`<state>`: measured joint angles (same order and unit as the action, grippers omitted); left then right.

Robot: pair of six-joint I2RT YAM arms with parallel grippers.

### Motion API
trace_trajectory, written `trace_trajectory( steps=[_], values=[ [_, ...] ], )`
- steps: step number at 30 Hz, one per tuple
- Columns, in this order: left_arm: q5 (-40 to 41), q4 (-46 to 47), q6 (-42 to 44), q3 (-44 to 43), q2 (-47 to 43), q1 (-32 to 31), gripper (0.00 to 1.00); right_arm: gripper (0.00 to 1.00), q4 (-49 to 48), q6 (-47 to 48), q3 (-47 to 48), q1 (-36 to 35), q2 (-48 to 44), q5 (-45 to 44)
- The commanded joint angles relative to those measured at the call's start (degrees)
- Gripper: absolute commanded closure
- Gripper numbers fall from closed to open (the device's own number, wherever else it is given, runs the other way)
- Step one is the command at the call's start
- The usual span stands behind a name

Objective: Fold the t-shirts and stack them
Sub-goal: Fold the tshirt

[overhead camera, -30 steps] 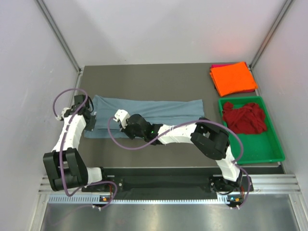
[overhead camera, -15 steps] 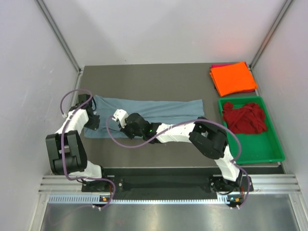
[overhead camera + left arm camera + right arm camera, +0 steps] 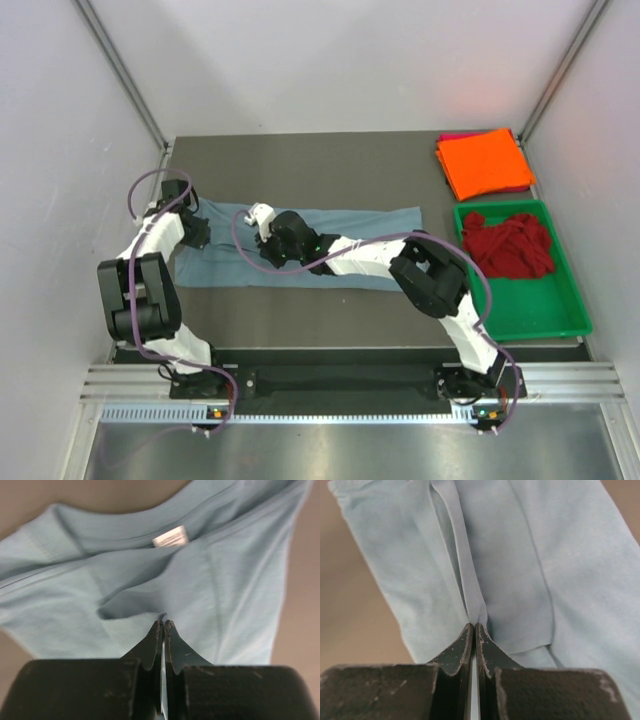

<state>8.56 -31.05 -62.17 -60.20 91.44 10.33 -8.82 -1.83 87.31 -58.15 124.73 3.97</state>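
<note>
Looking down from the top view, I see the dusty blue-grey cotton t-shirt [image 3: 372, 222] lying as a long band across the middle of the dark grey tabletop [image 3: 330, 160]. Its left end is under my left tool [image 3: 200, 238], and my right tool [image 3: 262, 240] sits over the cloth a little further right. My right arm lies across the shirt's near edge and hides part of it. From above, the tool bodies cover their own tips, so I cannot tell here how the jaws stand. In the far right corner a bright orange folded t-shirt [image 3: 485, 162] rests on a magenta-pink t-shirt [image 3: 455, 136], of which only a sliver shows. Just in front of them a dark red t-shirt [image 3: 510, 245] lies crumpled in a green plastic tray [image 3: 560, 325].

In the left wrist view the blue-grey shirt [image 3: 225, 580] spreads ahead of the left tool [image 3: 163, 625] and to both sides. Its collar and white neck label [image 3: 171, 536] are on the far side. The tool's black body blocks the bottom of the picture, and the cloth there is out of sight. The jaws are pressed together, pinching a raised fold of the shirt at their tips.

In the right wrist view the shirt [image 3: 520, 555] fills most of the picture, with bare tabletop [image 3: 350, 605] at the left. A narrow ridge of fabric runs down from the top to the right tool [image 3: 474, 626]. The black tool body hides what is nearest. The jaws are clamped tight on that ridge.
</note>
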Motion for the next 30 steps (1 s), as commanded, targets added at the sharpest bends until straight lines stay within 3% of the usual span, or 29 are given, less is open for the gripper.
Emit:
trace_trajectory(
  steps=[1, 8, 9, 10, 14, 16, 19, 24, 30],
  values=[
    [-1.35, 5.29, 0.47, -3.16, 1.63, -0.05, 1.00, 1.00, -0.50, -1.25, 4.09, 1.54, 1.22, 2.54],
    [-1.44, 5.03, 1.70, -7.56, 5.94, -0.04, 1.00, 0.99, 0.90, -2.04, 7.00, 3.39, 3.42, 3.33],
    [-1.35, 4.95, 1.96, -7.91, 6.12, -0.04, 0.96, 0.98, 1.08, -2.22, 7.70, 3.48, 3.68, 3.15],
    [-1.09, 4.77, 2.23, -8.78, 6.38, 0.04, 0.81, 0.94, 1.52, -2.39, 8.05, 3.83, 3.77, 3.07],
    [-0.65, 3.72, 7.13, -12.29, 7.17, -0.04, 0.49, 0.80, 3.02, -4.15, 8.49, 4.19, 2.28, 0.00],
    [1.62, 0.31, 9.34, -16.16, 8.13, -0.04, 0.48, 0.71, 3.37, -6.25, 7.36, 4.27, 0.17, -2.29],
    [3.48, -1.65, 11.72, -17.23, 7.36, -0.04, 0.50, 0.67, 4.51, -9.68, 6.04, 4.19, -1.59, -3.18],
    [-1.17, 4.76, 15.59, -6.62, 2.09, -0.48, 0.55, 0.61, 3.55, -12.85, 2.53, 3.48, -4.22, -2.21],
    [-5.92, 6.62, 16.47, -1.85, 0.58, -0.75, 0.58, 0.58, 1.44, -13.65, 0.15, 3.13, -4.67, 0.07]
  ],
)
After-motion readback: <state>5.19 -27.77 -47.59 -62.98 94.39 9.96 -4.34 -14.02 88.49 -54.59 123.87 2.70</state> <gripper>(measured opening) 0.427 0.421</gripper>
